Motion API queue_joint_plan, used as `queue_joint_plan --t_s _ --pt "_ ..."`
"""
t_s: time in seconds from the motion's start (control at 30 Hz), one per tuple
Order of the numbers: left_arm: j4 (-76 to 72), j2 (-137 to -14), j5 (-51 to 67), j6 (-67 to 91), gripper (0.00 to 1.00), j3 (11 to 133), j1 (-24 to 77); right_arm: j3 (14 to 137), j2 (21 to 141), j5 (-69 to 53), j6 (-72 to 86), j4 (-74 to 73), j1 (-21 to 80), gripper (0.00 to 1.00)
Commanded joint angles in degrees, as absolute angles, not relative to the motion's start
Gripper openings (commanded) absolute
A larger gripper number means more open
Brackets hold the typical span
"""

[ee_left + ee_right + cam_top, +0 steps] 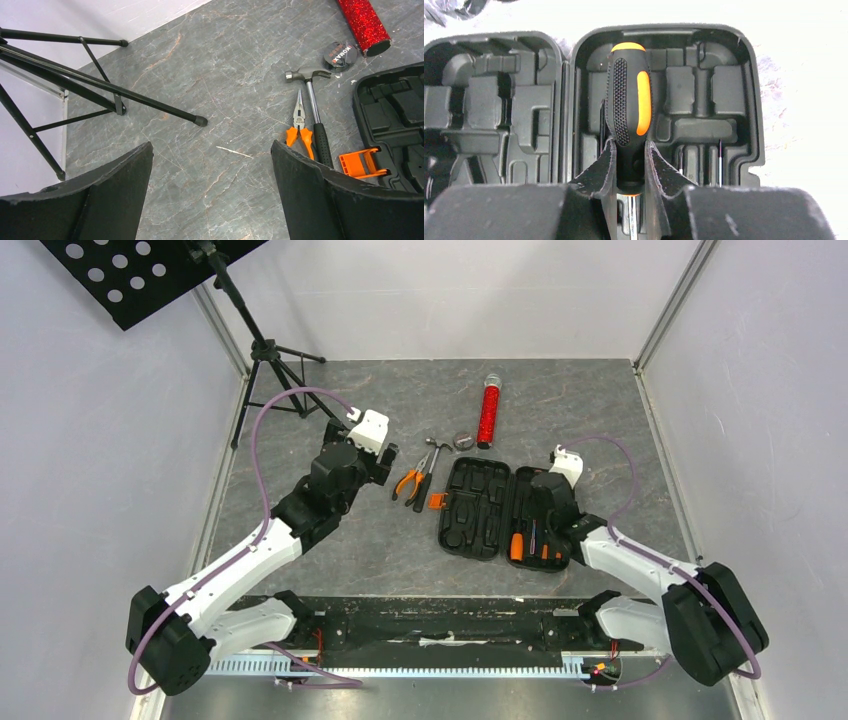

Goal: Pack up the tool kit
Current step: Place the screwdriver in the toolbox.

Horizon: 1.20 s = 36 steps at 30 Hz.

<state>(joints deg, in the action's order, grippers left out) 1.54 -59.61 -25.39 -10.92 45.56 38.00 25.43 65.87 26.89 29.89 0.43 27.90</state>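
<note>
The right jaws pinch the big screwdriver (628,95) low on its handle, over the right half of the open case (751,100). The handle sticks straight out ahead of the jaws and the shaft runs back between them. Its long axis lines up with the case's length, so I'd guess a straight drop into the long slot beneath, second from the hinge. Can't tell if it touches the moulding. Thin shafts of 2 small drivers (719,157) sit in slots just right of the jaws, so keep off those. The left half of the case looks unfilled. The left jaws are spread wide, holding nothing, above bare bench (210,165). The pliers (299,125) and hammer (316,117) lie side by side ahead and right of them, handles nearest, heads away, just outside the case wall by the orange latch (362,166). The left arm is clearly nearer for both. Room: open bench left of the tools. The tripod stand (100,85) is ahead-left and the red tube (364,22) further ahead-right, both apart from the tools.
</note>
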Motion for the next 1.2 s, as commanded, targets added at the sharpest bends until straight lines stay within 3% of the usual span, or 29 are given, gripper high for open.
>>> queue_joint_plan --t_s 0.0,0.13,0.27,0.7,0.83,1.03,1.17 --pt "-1.7 -58.3 -25.9 -8.5 0.93 45.5 38.0 26.0 67.0 31.4 28.9 6.8 27.7 0.00" --pt "-1.7 -58.1 -25.8 -8.8 0.93 45.5 38.0 25.7 68.5 32.0 28.8 7.6 27.6 0.00" --pt "-1.7 -57.9 -25.8 -8.9 0.93 45.5 38.0 24.7 70.2 32.3 29.0 8.2 27.4 0.10" --pt "-1.6 -57.9 -24.8 -8.9 0.92 45.4 38.0 24.0 73.1 32.1 29.1 11.2 26.2 0.16" --pt "-1.5 -58.0 -24.8 -9.0 0.92 45.4 38.0 24.8 74.0 32.7 29.7 10.4 26.0 0.25" --pt "-1.5 -58.1 -24.6 -8.8 0.92 45.5 38.0 29.3 70.6 30.3 29.6 2.5 26.0 0.45" --pt "-1.4 -58.0 -24.5 -8.7 0.92 45.5 38.0 35.5 67.8 29.0 25.7 -4.8 25.5 0.50"
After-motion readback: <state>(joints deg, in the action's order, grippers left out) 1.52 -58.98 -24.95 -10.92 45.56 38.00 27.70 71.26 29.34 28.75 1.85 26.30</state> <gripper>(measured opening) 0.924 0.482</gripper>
